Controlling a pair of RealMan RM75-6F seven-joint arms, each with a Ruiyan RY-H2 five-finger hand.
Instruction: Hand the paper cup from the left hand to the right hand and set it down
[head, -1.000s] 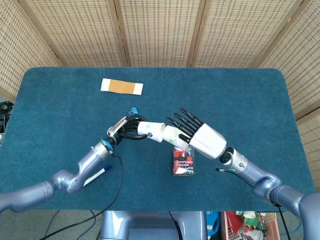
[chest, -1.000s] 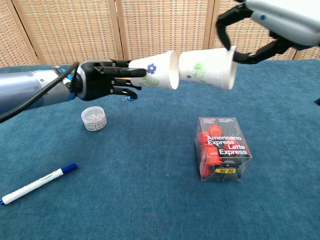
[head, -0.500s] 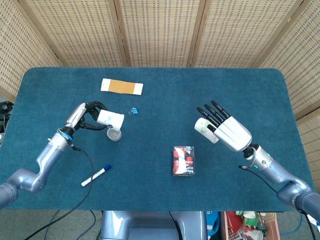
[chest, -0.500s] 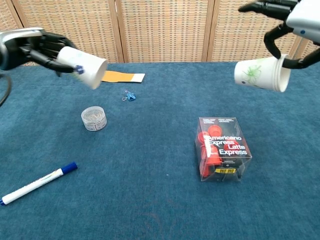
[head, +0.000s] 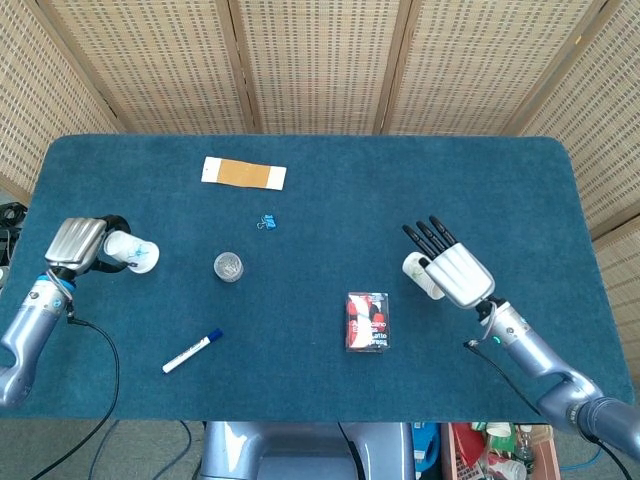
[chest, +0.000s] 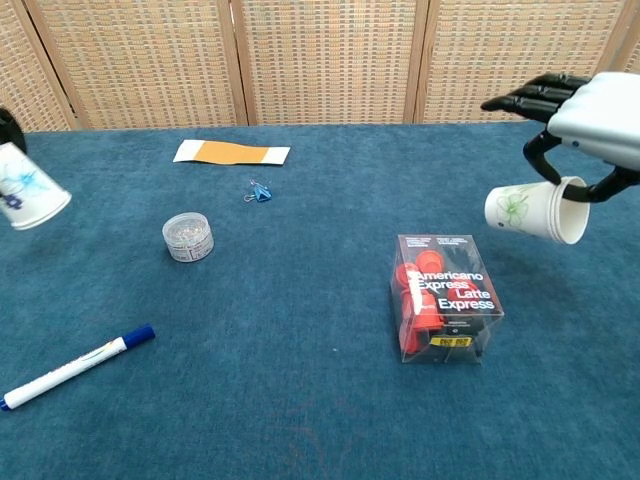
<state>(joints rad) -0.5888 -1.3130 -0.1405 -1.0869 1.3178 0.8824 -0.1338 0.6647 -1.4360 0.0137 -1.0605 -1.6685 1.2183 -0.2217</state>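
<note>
Two paper cups are in view. At the table's left edge my left hand (head: 78, 242) holds one with a blue flower print (head: 134, 253), tilted above the table; in the chest view this blue-print cup (chest: 26, 196) shows at the far left with the hand nearly out of frame. Right of centre, my right hand (head: 457, 271) grips the second cup (head: 420, 276) from above. That green-print cup (chest: 528, 210) hangs tilted on its side above the table, its mouth pointing right, under my right hand (chest: 590, 118).
A clear box of red capsules (chest: 445, 297) stands just left of the right hand. A small round clear container (chest: 188, 237), a blue-capped marker (chest: 75, 367), a blue binder clip (chest: 258, 191) and an orange-and-white strip (chest: 232, 153) lie on the blue table cloth (head: 330, 190).
The two cups were end to end at mid-table. The hands have drawn apart: left hand far to the left with the blue-print cup, right hand to the right and lower with the green-print cup.
</note>
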